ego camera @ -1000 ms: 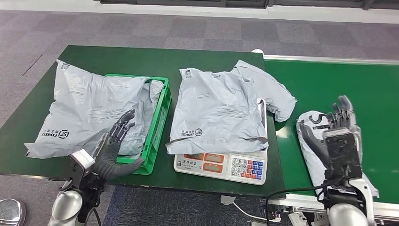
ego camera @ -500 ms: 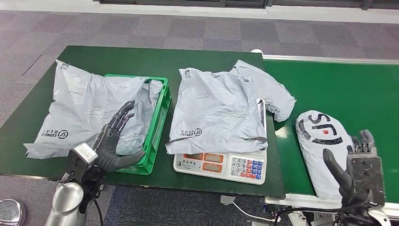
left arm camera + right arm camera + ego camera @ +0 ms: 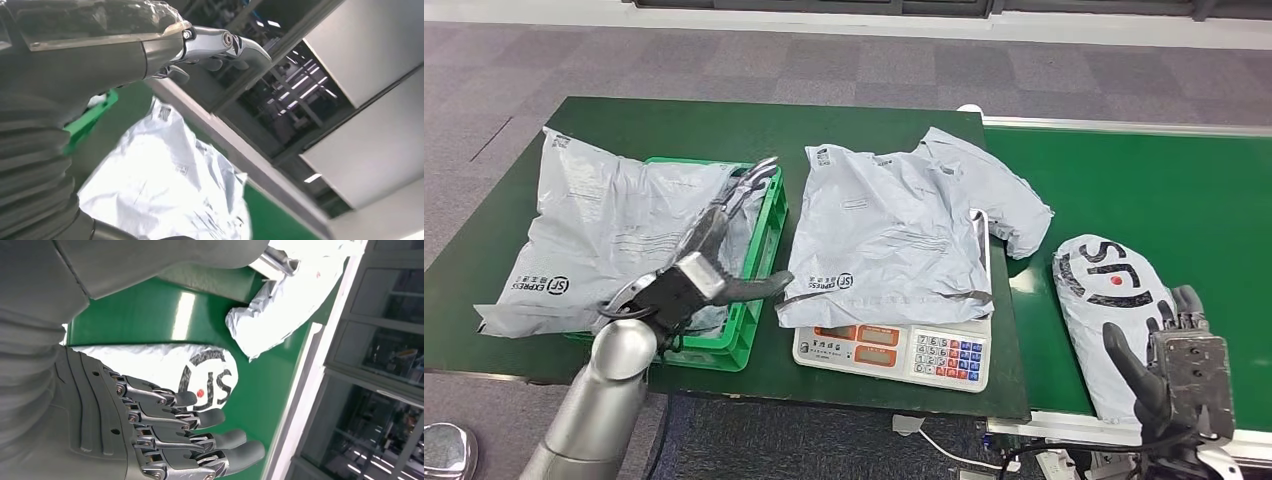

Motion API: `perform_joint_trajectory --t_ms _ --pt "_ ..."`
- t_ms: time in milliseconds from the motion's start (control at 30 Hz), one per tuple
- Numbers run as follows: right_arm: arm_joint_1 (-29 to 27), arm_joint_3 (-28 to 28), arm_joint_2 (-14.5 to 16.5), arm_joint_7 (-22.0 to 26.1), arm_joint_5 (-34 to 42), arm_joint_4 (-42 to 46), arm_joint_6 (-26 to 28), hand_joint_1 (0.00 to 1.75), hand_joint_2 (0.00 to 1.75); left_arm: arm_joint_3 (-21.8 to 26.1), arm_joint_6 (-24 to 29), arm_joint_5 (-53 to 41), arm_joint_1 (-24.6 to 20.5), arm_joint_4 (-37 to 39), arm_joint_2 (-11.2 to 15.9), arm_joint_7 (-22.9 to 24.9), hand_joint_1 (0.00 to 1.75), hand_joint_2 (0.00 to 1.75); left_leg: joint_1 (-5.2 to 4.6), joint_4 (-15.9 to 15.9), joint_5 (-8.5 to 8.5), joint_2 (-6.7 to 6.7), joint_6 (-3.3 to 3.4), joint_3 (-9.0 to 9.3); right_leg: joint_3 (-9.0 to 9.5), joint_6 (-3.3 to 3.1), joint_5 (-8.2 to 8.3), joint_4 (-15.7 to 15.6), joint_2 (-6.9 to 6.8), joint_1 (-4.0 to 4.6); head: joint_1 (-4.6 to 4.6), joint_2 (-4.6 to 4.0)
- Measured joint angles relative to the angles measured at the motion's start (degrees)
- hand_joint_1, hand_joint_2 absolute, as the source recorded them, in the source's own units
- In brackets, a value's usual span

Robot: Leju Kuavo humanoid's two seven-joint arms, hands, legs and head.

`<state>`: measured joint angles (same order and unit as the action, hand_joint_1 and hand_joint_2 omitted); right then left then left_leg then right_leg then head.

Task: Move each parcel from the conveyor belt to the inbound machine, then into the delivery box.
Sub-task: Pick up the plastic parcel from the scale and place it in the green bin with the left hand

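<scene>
Over the green crate [image 3: 764,262] my left hand [image 3: 714,265] hangs with its fingers [image 3: 749,185] stretched out flat and apart, thumb pointing toward the scale [image 3: 894,355]; it holds nothing. Its fingertips reach above the crate's far corner. Inside that crate lies a large grey SF Express parcel [image 3: 594,240], too big for it, spilling over the left rim and out onto the dark green table [image 3: 694,125]. From my left wrist camera I see the silver fingers [image 3: 220,42] extended over a crinkled grey bag [image 3: 165,185], probably the one on the scale, though the angle makes that hard to settle.

Just beside the crate, a second grey SF Express parcel [image 3: 894,235] is draped across the scale's platform, hiding most of it, with the display and keypad poking out at the near edge. One crumpled end of this bag hangs past the table onto the conveyor belt [image 3: 1144,180].

On the belt, near its front edge, rests a smaller white parcel [image 3: 1109,300] printed with a black logo and a red dot. My right hand [image 3: 1179,365] sits low at the near edge of the belt, just beside this parcel's near end, palm upright, fingers [image 3: 210,417] straight and spread, gripping nothing. Whether it touches the bag I cannot tell.
</scene>
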<state>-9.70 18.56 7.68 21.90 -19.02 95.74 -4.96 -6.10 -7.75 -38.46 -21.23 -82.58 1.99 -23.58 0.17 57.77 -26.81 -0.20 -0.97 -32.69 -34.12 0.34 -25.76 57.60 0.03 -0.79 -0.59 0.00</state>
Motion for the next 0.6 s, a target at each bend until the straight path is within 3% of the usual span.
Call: perform_joint_trajectory --t_ms 233,600 --pt "0.0 -0.5 0.0 0.1 0.6 -1.1 0.2 0.00 1.75 -5.1 2.9 -4.7 -5.4 5.3 -0.2 1.6 0.00 1.75 0.00 0.0 0.00 0.01 0.00 0.00 -0.02 0.00 0.00 0.0 0.04 0.01 0.00 0.00" --pt "1.4 -2.7 0.2 0.2 0.8 -3.8 0.3 0.00 1.75 -11.0 10.0 -20.7 -10.8 13.9 -1.4 5.9 0.00 1.75 0.00 0.0 0.01 0.05 0.00 0.00 -0.01 0.00 0.01 0.0 0.07 0.00 0.00 0.00"
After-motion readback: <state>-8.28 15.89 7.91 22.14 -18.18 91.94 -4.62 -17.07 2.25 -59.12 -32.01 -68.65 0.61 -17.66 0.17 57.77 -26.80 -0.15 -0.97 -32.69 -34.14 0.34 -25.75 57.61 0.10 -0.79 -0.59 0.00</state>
